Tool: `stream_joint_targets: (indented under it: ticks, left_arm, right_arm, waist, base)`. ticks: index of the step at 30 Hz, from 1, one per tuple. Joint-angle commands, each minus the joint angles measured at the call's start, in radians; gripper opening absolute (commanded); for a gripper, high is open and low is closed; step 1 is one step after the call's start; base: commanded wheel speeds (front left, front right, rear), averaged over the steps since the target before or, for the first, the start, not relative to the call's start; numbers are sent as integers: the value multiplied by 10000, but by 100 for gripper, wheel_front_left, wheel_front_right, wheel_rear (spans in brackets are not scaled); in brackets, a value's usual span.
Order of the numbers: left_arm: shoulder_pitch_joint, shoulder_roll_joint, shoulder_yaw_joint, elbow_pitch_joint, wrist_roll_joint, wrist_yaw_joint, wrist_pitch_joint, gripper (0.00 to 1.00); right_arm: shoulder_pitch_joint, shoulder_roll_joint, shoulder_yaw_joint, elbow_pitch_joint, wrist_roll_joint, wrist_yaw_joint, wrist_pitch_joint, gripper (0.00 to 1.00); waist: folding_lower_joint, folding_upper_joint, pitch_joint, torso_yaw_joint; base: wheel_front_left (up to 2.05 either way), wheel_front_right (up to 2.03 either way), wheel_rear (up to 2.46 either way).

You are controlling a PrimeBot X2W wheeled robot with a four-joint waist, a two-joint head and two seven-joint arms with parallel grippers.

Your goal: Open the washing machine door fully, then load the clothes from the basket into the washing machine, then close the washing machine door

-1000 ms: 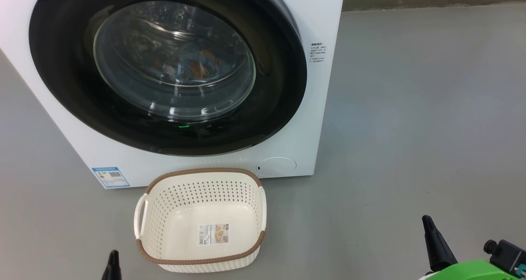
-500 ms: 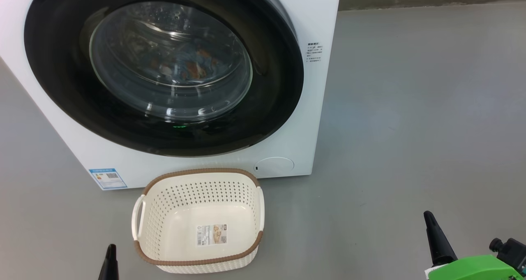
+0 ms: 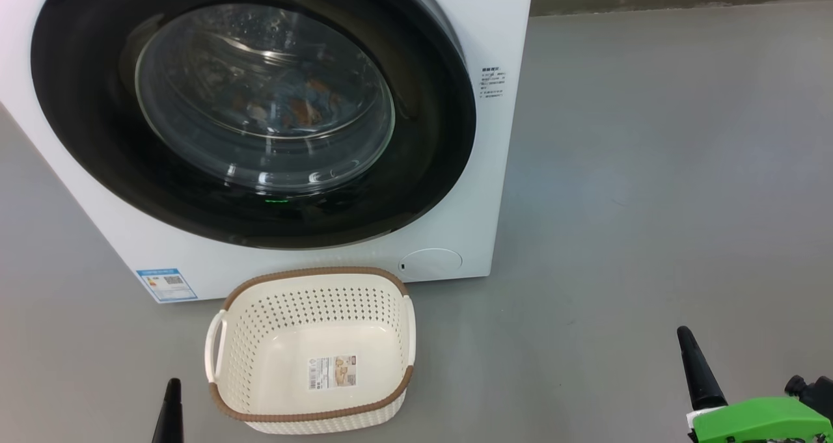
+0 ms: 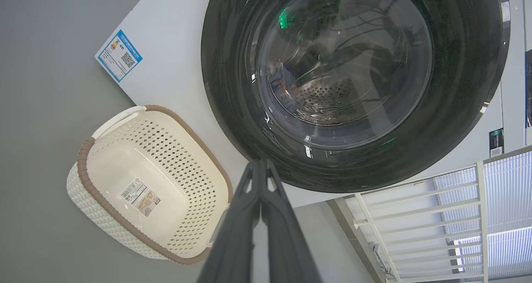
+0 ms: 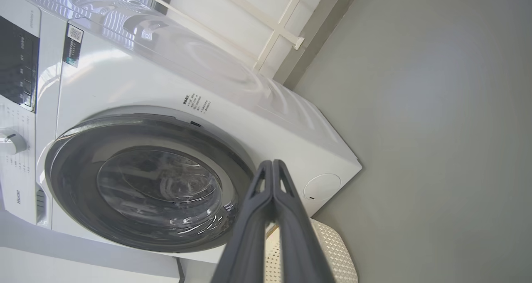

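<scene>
1. The big white boxy washing machine (image 3: pixel 501 189) stands on the grey floor (image 3: pixel 651 170). Its large round shiny black door (image 3: pixel 84 137), with a clear glass bowl in the middle, lies flat against the front and looks shut.
2. The soft blue clothes with orange-brown prints (image 3: pixel 302 105) are inside the drum. They show through the glass, a bit blurry.
3. The small cream-white plastic basket with holes and a brown rim (image 3: pixel 312 272) sits on the floor just in front of the machine, below the door. It holds no clothes, just a sticker on its base.
4. The left jaws are up in the air, back from the basket and not touching it. Their two long dark fingers (image 4: pixel 243 216) are pressed together and hold nothing.
5. The right jaws are well apart from the basket, off to the right. Their fingers (image 5: pixel 253 216) are pressed together too, with nothing between them.
6. I think the job is about done: clothes in, door closed.
7. What could go wrong:
   - The door may not have clicked all the way. I cannot tell from here, because the latch is hidden. Then it could swing open again.
   - A bit of cloth could be pinched at the door's edge, which the dark ring hides.
   - The basket is close, so a turning arm could knock it.
</scene>
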Motion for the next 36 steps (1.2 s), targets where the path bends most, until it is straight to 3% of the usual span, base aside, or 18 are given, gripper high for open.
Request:
stream_joint_targets:
  ticks: [1,36]
  left_arm:
    - [-474,179,291,-291,-357,-78,80,0]
    - [-1039,257,621,-436,-3940,-110,1059,0]
  right_arm:
    - [-425,-17,137,-237,398,-9,101,0]
    - [-802,81,-45,-230,4427,-25,1104,0]
  waist:
    - [0,0,1,-11]
    - [0,0,25,-240]
  base:
    - [0,0,0]
    - [0,0,0]
